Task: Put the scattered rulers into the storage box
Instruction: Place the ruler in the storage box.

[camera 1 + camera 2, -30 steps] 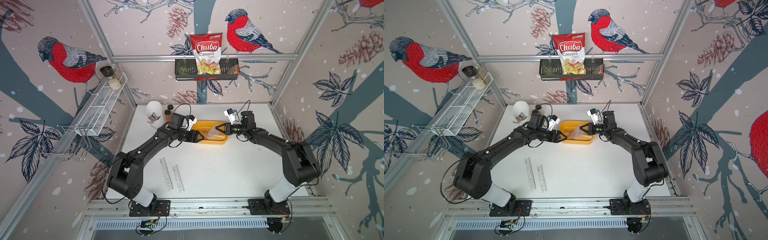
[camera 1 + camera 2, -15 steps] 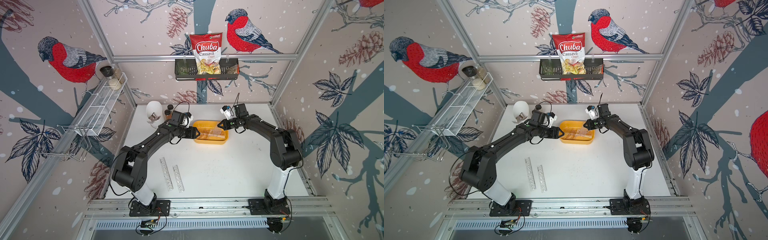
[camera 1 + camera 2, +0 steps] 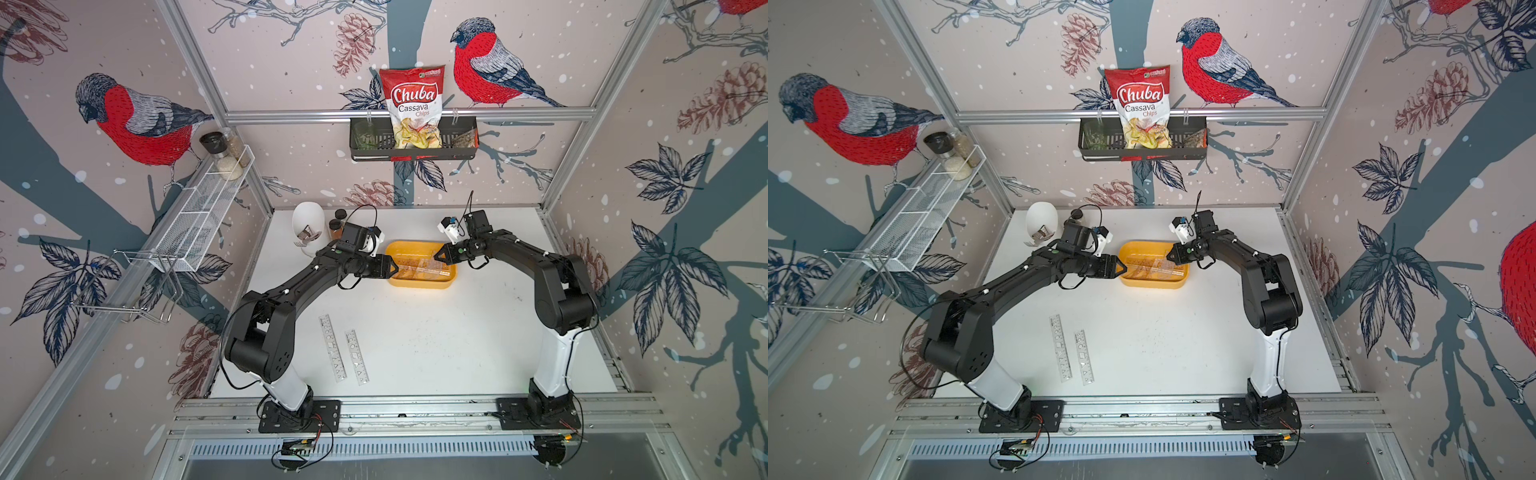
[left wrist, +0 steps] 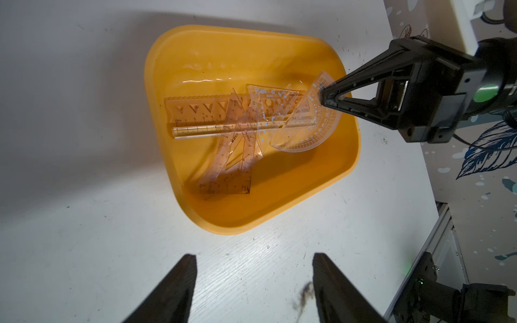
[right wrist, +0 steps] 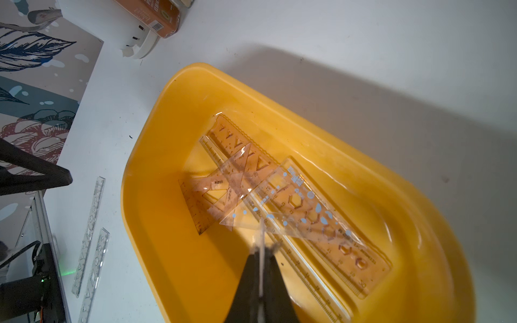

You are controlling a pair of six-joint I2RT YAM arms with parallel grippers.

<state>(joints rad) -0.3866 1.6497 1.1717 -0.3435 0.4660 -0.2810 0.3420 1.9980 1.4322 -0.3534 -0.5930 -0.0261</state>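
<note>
The rulers [image 4: 223,131] mostly lie heaped in the storage box [image 4: 279,212]: a pink stencil ruler [image 4: 195,110], a clear straight one just beside it, and set squares [image 4: 237,159] crossed over both. At the far end of the box from the left arm, the right gripper [image 4: 326,102] is clamped narrowly on the edge of the clear protractor [image 4: 305,131]. The protractor stands on edge over the box's inside and shows only as a thin line in the right wrist view. Whether its lower edge touches the pile I cannot tell. The left gripper [image 4: 254,256] hovers with its jaws spread wide and nothing between them, over bare table just beside the box's other end. In both top views two long clear rulers [image 3: 332,353] [image 3: 1084,357] lie side by side on the white table [image 3: 457,332], well apart from the box, near the front and toward the left arm's base. A white egg-shaped holder [image 3: 307,224] and small spice jars [image 3: 338,220] stand at the table's back left corner. The walls carry bullfinch wallpaper. A black wire basket [image 3: 365,156] on the back rail holds a chips bag [image 3: 413,108], and a white wire shelf [image 3: 195,220] on the left wall bears jars.
</note>
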